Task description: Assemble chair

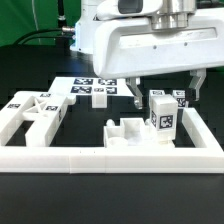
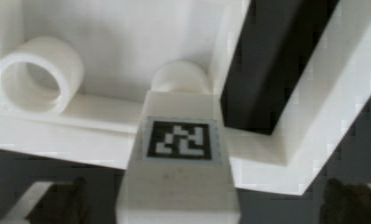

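Observation:
A white square post (image 1: pixel 163 120) with a black-and-white tag stands upright against the chunky white chair piece (image 1: pixel 128 135) in the middle of the table. My gripper (image 1: pixel 166 96) hangs over the post's top with its jaws open, one dark finger (image 1: pixel 135 97) on each side of the post and a gap at both. In the wrist view the tagged post (image 2: pixel 178 140) runs between the fingers (image 2: pixel 57 202) of the gripper (image 2: pixel 200 208). Beyond it lies a walled white piece (image 2: pixel 253 40) with a round peg (image 2: pixel 40 80). More white chair pieces (image 1: pixel 30 112) lie at the exterior view's left.
The long white L-shaped border rail (image 1: pixel 110 158) runs along the front and up the exterior view's right. The marker board (image 1: pixel 95 88) lies flat behind the parts. The table is black with a green backdrop behind.

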Robot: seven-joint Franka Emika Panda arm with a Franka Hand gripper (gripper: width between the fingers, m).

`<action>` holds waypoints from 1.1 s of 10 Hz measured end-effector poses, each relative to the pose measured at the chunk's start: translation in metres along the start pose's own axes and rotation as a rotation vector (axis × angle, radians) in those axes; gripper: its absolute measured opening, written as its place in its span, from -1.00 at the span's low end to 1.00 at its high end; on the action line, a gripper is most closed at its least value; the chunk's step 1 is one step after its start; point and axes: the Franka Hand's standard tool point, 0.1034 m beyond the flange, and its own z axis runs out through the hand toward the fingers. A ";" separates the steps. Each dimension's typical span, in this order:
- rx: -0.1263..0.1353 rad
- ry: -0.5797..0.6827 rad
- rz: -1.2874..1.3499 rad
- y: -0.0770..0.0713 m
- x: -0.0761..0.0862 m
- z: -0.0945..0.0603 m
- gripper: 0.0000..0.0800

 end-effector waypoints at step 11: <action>0.053 -0.150 -0.006 0.021 0.004 -0.002 -0.02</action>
